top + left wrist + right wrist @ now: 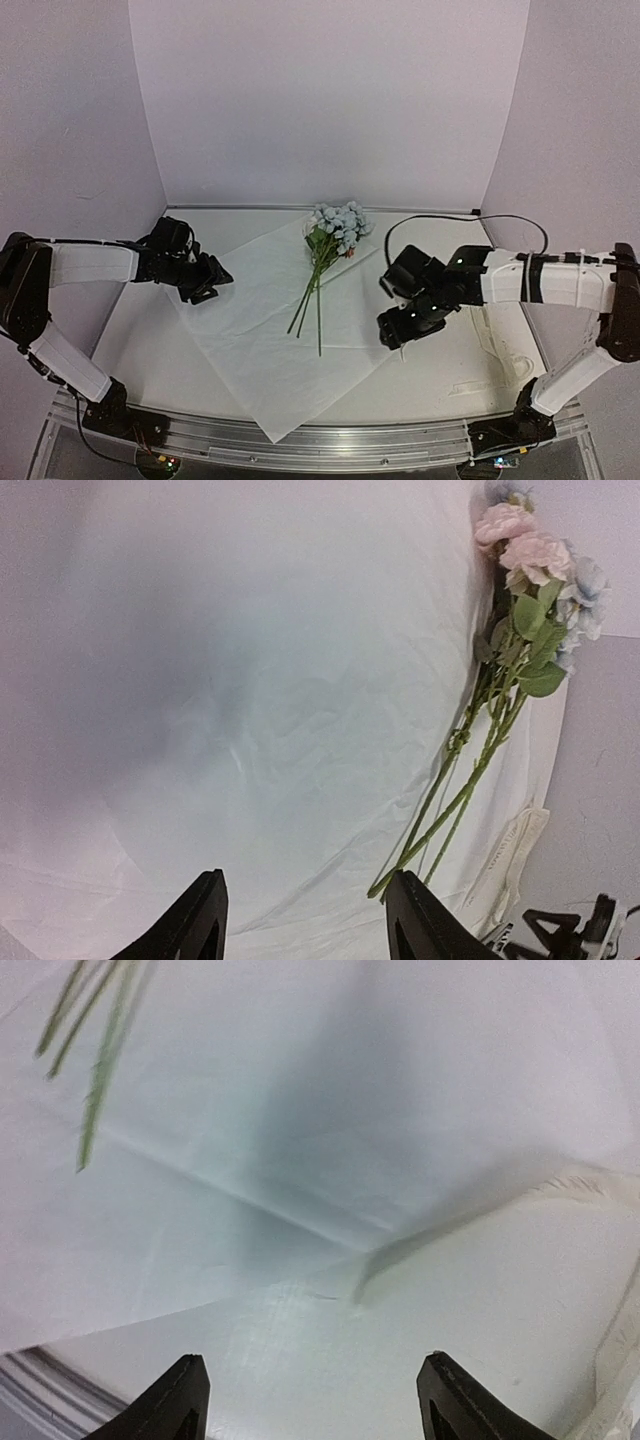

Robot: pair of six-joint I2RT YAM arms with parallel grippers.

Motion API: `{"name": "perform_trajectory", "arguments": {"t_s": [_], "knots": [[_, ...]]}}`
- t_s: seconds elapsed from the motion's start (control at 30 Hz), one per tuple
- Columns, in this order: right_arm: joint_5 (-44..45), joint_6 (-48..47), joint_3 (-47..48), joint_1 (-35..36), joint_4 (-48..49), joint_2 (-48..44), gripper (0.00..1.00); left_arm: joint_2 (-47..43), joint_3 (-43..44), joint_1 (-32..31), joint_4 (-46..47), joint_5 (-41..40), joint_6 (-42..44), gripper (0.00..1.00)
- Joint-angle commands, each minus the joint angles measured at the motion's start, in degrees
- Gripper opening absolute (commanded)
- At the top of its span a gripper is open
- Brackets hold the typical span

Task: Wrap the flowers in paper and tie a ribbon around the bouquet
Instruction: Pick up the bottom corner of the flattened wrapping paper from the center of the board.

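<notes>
White paper (262, 340) spread on the desk (440, 385), with the flowers (335, 240) lying on its far half, blooms at its far corner and stems toward its middle, left claw (207, 283) at its left corner, right claw (393, 333) at its right edge, both spread and empty.

No legible text, label, brand, number or sign in any view. Faint grey marks, possibly print, along the ribbon (515, 852) at the right of the left wrist view, lying on the table (600, 770) just beside the edge of the paper (250, 680); too small and blurred to make out.
</notes>
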Motion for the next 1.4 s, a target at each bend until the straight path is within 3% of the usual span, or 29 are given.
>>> {"name": "perform_trajectory", "arguments": {"t_s": [0.0,0.17,0.43,0.73,0.93,1.1,1.23,1.37], "knots": [[-5.0,-10.2,9.4,12.3,3.0,8.7,0.74,-2.6,6.5,2.1,-7.8,-3.2,6.0,0.59],[-4.7,-13.5,20.3,22.2,3.1,20.0,0.75,-3.2,9.9,8.0,-12.0,-2.0,8.8,0.59],[-6.2,-15.0,30.3,30.3,2.5,31.3,0.78,-4.1,15.1,15.1,-15.9,-0.4,12.6,0.6],[-5.4,-15.5,36.2,33.3,0.5,38.4,0.82,-3.7,14.5,15.9,-16.1,-0.6,13.9,0.6],[-5.4,-15.3,37.7,33.3,-0.1,42.3,0.78,-4.5,14.7,15.8,-16.4,-0.7,14.3,0.6],[-4.1,-15.6,36.7,33.4,-0.1,42.1,0.64,-4.3,15.4,15.8,-16.6,-0.5,14.6,0.6],[-3.4,-16.3,36.4,33.2,-0.1,40.7,0.35,-4.3,14.9,15.8,-15.9,0.4,14.4,0.59],[-3.7,-16.4,36.3,32.6,-0.2,39.5,0.15,-4.8,14.2,15.8,-15.6,1.1,14.2,0.59]]}}
